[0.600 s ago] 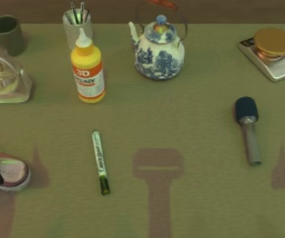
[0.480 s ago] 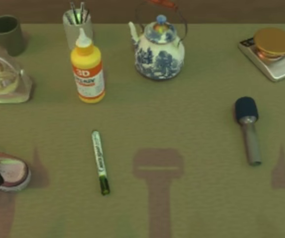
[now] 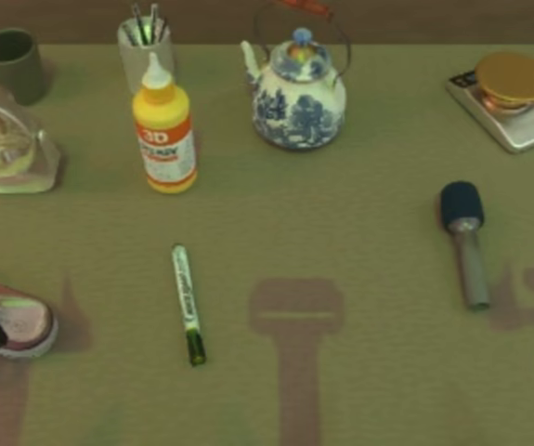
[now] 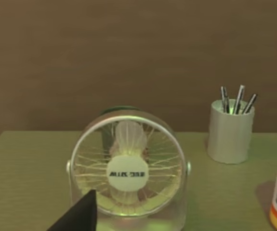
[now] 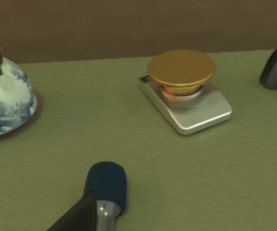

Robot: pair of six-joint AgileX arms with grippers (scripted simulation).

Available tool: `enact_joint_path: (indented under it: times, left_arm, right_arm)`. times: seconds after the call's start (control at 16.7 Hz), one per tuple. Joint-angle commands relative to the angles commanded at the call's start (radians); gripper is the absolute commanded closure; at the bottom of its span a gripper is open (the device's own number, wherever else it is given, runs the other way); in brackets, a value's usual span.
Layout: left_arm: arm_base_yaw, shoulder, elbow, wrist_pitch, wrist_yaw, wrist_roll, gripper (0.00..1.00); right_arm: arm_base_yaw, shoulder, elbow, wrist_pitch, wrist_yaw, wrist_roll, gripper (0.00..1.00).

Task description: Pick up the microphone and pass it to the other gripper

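The microphone (image 3: 465, 243) lies flat on the right side of the table, with its dark navy foam head (image 3: 461, 205) toward the back and its silver handle toward the front. My right gripper (image 5: 121, 227) does not show in the top view; only its shadow falls just right of the handle. In the right wrist view it is open and still short of the microphone (image 5: 107, 188), one black finger (image 5: 78, 217) beside the handle. My left gripper (image 4: 177, 227) is parked at the table's left edge, open and empty, facing a small fan (image 4: 127, 166).
A green-and-white marker (image 3: 188, 304) lies left of centre. At the back stand a yellow glue bottle (image 3: 164, 125), a blue-and-white teapot (image 3: 299, 93), a pen cup (image 3: 144, 42), a dark cup (image 3: 14, 60) and a scale with a gold dish (image 3: 513, 93). A pink round object (image 3: 23, 321) sits by my left arm.
The right arm's shadow has shifted left and back, closer to the microphone's handle. The microphone and the left arm have not moved.
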Motion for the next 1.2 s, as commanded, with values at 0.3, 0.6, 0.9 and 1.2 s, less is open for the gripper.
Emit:
enact_joint_path:
  times: [0.3,0.6,0.9,1.2]
  left_arm:
    - [0.000,0.000,0.000,0.000,0.000,0.000,0.00]
    - [0.000,0.000,0.000,0.000,0.000,0.000,0.00]
    - [0.000,0.000,0.000,0.000,0.000,0.000,0.00]
    - [0.000,0.000,0.000,0.000,0.000,0.000,0.00]
  right_arm:
    - [0.102,0.536,0.329,-0.263,0.037,0.110,0.00]
    - [0.205,1.032,0.649,-0.521,0.069,0.215,0.00]
    - [0.282,1.370,0.904,-0.694,0.092,0.296,0.00]
    - [0.312,1.496,1.011,-0.756,0.102,0.328,0.00]
